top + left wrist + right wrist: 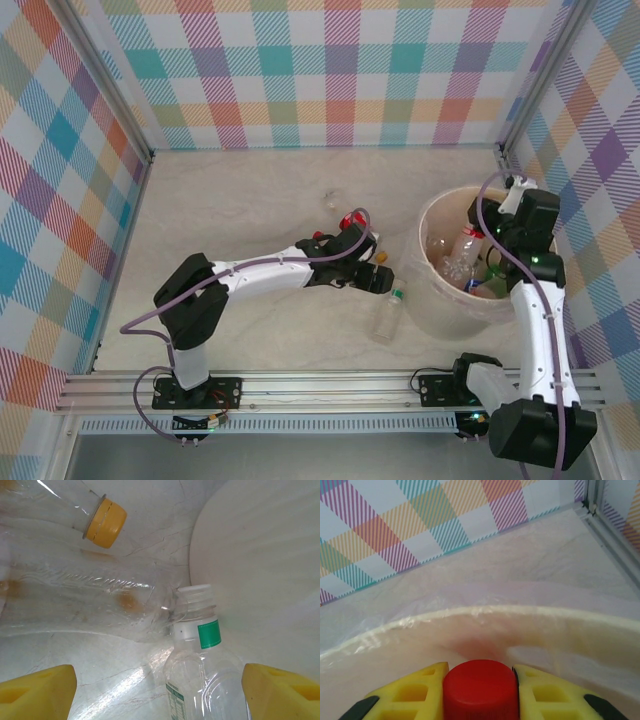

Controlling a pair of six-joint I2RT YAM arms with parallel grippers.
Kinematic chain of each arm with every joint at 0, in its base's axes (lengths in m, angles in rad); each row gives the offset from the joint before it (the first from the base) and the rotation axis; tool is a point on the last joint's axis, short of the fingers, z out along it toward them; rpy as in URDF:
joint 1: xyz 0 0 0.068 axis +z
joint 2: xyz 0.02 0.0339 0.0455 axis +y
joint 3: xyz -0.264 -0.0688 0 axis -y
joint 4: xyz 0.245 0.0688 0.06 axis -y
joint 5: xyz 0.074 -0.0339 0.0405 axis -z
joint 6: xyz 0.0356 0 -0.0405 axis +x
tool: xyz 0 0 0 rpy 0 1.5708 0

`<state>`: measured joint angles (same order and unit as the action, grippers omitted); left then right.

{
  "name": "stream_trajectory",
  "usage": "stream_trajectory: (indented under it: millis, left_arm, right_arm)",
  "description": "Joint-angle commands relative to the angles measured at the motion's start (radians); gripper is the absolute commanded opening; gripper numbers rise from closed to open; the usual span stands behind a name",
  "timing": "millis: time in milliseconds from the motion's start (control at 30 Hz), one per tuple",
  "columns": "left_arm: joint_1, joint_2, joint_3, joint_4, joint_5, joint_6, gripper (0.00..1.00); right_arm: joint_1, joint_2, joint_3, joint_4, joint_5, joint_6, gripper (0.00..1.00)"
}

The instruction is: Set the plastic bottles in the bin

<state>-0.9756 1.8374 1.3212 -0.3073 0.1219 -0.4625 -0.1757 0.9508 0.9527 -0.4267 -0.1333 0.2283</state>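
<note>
noting right end effector clamped on a red-capped bottle over the bin, left end effector wide open and empty above a light, slick, crushable clear bottle on the surface; its stiffer neck looks the firmest hold.

Noted: round cream-white plastic bin, pastel multicolour plaid wall panels, beige marbled tabletop, clear plastic bottle with yellow-orange cap, clear plastic bottle with green label band, red round bottle cap.
</note>
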Motion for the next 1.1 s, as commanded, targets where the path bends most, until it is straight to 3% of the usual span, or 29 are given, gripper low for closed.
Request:
stream_trajectory:
  millis: [0, 367, 733, 1067]
  left_arm:
    - [0.000, 0.013, 0.025, 0.016, 0.013, 0.012, 0.85]
    - [0.002, -0.005, 0.016, 0.010, 0.062, 0.010, 0.86]
    - [-0.075, -0.086, -0.027, -0.103, 0.072, 0.016, 0.90]
    - [-0.175, -0.120, -0.174, 0.081, -0.031, -0.079, 1.00]
  right_arm:
    - [0.008, -0.013, 0.016, -0.127, -0.016, 0.006, 0.19]
    - [0.008, 0.118, 0.351, -0.339, -0.053, -0.046, 0.60]
    - [0.004, 0.159, 0.592, -0.545, -0.061, -0.029, 0.78]
    - [-0.011, 0.061, 0.534, -0.517, -0.165, 0.043, 0.87]
